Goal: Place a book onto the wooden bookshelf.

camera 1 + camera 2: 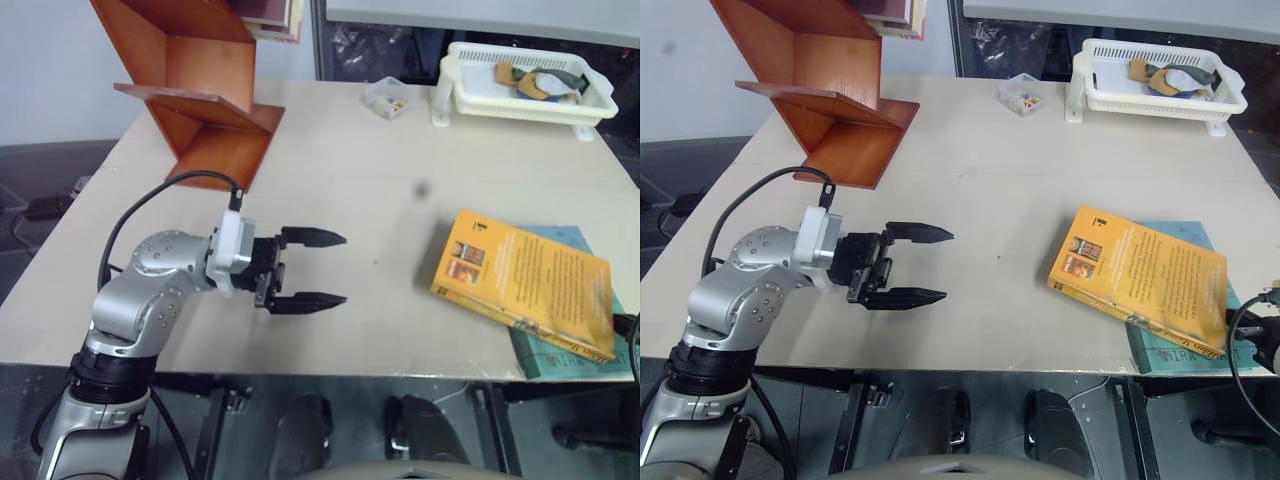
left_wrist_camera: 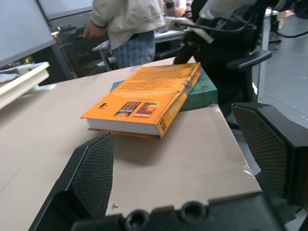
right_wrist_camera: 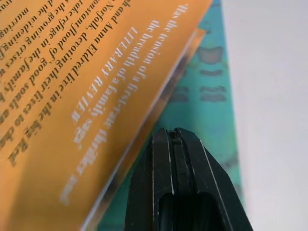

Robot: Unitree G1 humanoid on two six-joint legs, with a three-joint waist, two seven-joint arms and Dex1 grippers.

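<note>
Orange and thick, the book [image 1: 525, 283] lay at the near right corner of the counter [image 1: 380, 180], resting slantwise on top of a thinner teal book [image 1: 575, 350] so that its near right edge stood lifted off the surface. Your right pincer [image 3: 174, 137] was pressed together, its tips right at the seam where the orange cover met the teal one, holding nothing. Your left pincer [image 1: 308, 268] hung over the near left of the counter, spread wide and pointing level toward the book, well apart from it. By my reading the step in hand was getting a purchase on the book, and you would have done it well by working the shut right tips under that lifted edge without dragging the teal book along, then bringing the left pincer across to take the spine or the white page edges squarely between its fingers. The wooden bookshelf [image 1: 200, 85] stood at the far left, and its top was cut off by the frame, so you could not judge from here which slanted bay had room. The right arm was almost wholly out of the head views, and whether its tips touched either book could not be made out up close. A white basket [image 1: 525, 85] sat far right.
</note>
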